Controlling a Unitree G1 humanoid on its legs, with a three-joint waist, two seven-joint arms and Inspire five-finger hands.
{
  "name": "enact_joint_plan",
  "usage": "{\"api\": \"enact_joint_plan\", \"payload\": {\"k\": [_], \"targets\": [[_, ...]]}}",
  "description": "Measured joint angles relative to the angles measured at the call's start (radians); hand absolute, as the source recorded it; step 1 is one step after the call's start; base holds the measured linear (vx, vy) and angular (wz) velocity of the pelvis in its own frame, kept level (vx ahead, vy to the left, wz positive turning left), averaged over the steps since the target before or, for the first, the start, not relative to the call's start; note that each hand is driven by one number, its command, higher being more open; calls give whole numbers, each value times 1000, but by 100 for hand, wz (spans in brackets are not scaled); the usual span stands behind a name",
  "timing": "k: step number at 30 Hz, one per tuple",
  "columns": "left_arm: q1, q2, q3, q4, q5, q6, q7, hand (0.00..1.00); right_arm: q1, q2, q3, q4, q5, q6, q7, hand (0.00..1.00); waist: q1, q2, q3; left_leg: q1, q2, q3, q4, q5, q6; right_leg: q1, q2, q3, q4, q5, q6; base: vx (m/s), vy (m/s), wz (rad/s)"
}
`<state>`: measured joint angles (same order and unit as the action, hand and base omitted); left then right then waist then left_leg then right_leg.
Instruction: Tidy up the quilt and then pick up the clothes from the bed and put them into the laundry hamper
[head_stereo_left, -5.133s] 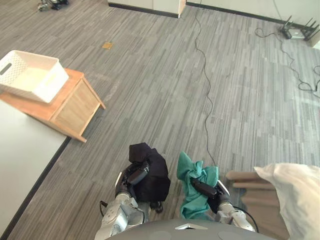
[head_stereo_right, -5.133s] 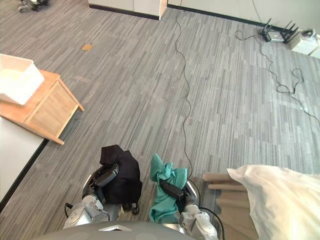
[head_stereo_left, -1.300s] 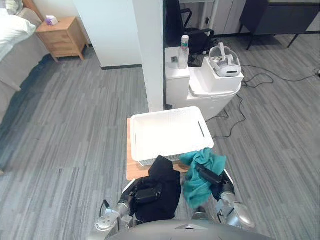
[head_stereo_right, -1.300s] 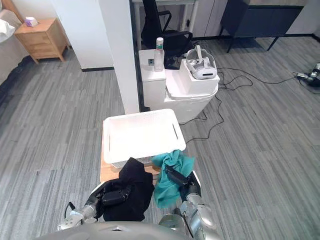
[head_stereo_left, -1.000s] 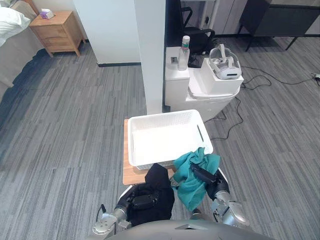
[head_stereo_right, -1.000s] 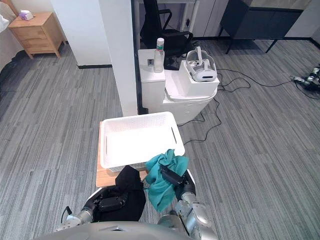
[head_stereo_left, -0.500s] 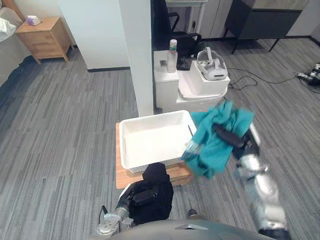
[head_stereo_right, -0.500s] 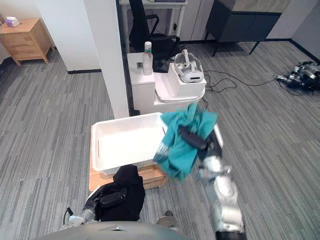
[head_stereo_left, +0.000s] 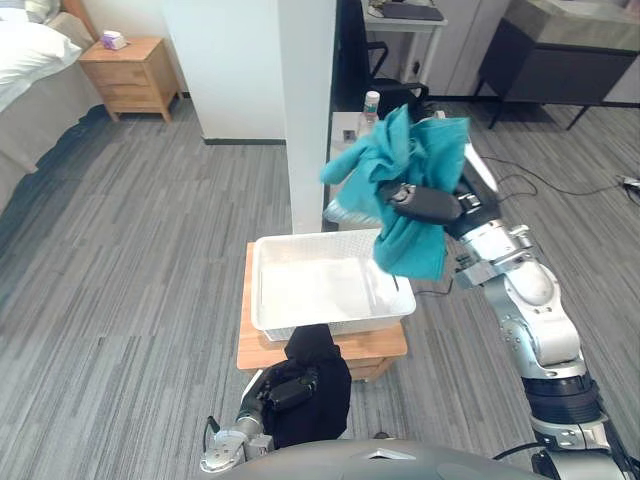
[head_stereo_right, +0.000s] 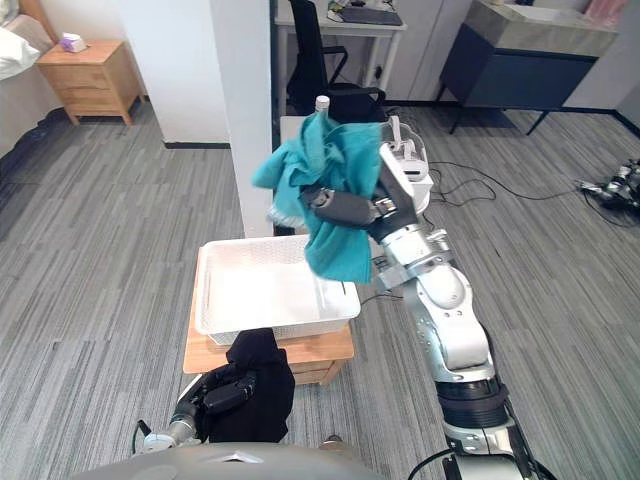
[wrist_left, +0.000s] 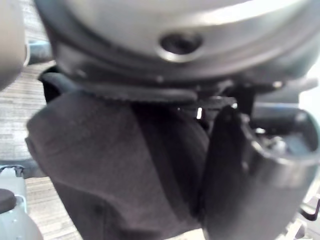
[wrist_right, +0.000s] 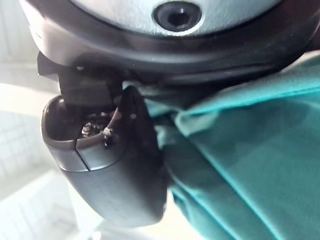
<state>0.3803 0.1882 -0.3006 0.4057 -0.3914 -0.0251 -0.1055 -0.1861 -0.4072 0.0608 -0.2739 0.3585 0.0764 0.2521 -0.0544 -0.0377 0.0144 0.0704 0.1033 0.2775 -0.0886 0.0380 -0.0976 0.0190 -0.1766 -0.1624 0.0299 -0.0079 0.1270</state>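
Since half a second ago the right hand has swung higher and toward the middle, so the teal garment has come from beside the laundry hamper to a place above its 3 o'clock end. The fingers of this hand are curled tightly round a bunch of the cloth; the right wrist view shows the thumb pressed against the teal folds. The rest of the garment hangs free below the hand, and its lowest corner hangs near the hamper's rim at that end, though I cannot tell if it touches it.

The hamper is white, with nothing inside yet, and it stands on a small wooden desk. Its long axis runs from 9 o'clock to 3 o'clock. From the right fingers the open middle of the hamper lies at about 7 o'clock and lower, so I judge that the coming move needs a short travel toward 9 o'clock before the hand lets go; otherwise the cloth may fall on the rim or outside.

The left hand is low, at 6 o'clock of the hamper, just by the desk's near edge. Its fingers are closed on the black garment, which hangs down from them.
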Motion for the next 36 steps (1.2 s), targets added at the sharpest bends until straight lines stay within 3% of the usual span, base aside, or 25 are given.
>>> {"api": "enact_joint_plan", "payload": {"k": [7, 12, 16, 18, 20, 23, 25, 26, 30, 33, 36], "targets": [[14, 4, 0, 19, 0, 6, -9, 0, -77, 14, 103, 215, -2, 104, -65, 0, 34, 8, -3, -33, 3, -52, -1, 37, 4, 1, 1, -39, 0, 1, 0, -64, -15, 24], [25, 18, -8, -53, -1, 44, -38, 0, -189, 69, 148, 479, -41, 135, -156, 0, 55, 44, 20, -69, 11, -92, -1, 66, 4, 1, 10, -79, -12, 15, -12, -106, -18, 22], [0, 18, -8, -156, -45, 51, -64, 0, -372, 66, 125, 647, -42, 132, -230, 0, 62, 96, 119, -142, 13, -129, -1, 99, 12, -48, 14, -108, -18, 42, -23, -182, 3, 26], [-49, 14, -8, -185, -48, 47, -75, 0, -510, 41, 51, 776, -41, 112, -277, 0, 79, 135, 207, -201, 14, -139, -1, 130, 22, -97, 15, -123, -18, 68, -27, -189, 22, 23], [-78, 13, -7, -187, -53, 42, -75, 0, -600, 6, -13, 873, -57, 87, -293, 0, 85, 157, 260, -241, 13, -150, -1, 152, 28, -127, 14, -138, -18, 85, -28, -133, 27, 19], [-86, 13, -3, -187, -75, 28, -75, 0, -660, -86, -88, 936, -80, 43, -300, 0, 106, 165, 329, -264, 7, -150, -1, 172, 30, -146, 9, -138, -18, 100, -18, -47, 23, 6], [-78, 14, -2, -187, -76, 26, -77, 0, -660, -120, -125, 938, -80, 31, -294, 0, 106, 165, 332, -274, 2, -150, -1, 177, 30, -157, 4, -138, -15, 101, -18, 33, 14, 2], [-78, 14, -2, -187, -76, 24, -81, 0, -659, -137, -141, 944, -80, 17, -282, 100, 103, 167, 334, -273, -2, -147, 0, 177, 30, -157, -1, -136, -15, 101, -17, 62, 13, -4], [-77, 14, -3, -204, -76, -12, -110, 0, -634, -148, -160, 969, -140, -28, -238, 100, 97, 167, 334, -250, -3, -125, 2, 177, 30, -146, -3, -119, -13, 100, -19, 38, -1, -9], [-68, 14, -17, -221, -75, -70, -117, 0, -523, -128, -144, 974, -209, -58, -206, 100, 99, 172, 332, -190, 5, -102, -2, 155, 28, -96, 5, -106, -10, 80, -32, -22, -20, -11], [-61, 19, -15, -241, -75, -102, -116, 0, -429, -83, -127, 970, -244, -74, -203, 100, 90, 171, 331, -167, 13, -87, -2, 140, 27, -77, 11, -98, -19, 75, -25, -49, -28, -10]]}}
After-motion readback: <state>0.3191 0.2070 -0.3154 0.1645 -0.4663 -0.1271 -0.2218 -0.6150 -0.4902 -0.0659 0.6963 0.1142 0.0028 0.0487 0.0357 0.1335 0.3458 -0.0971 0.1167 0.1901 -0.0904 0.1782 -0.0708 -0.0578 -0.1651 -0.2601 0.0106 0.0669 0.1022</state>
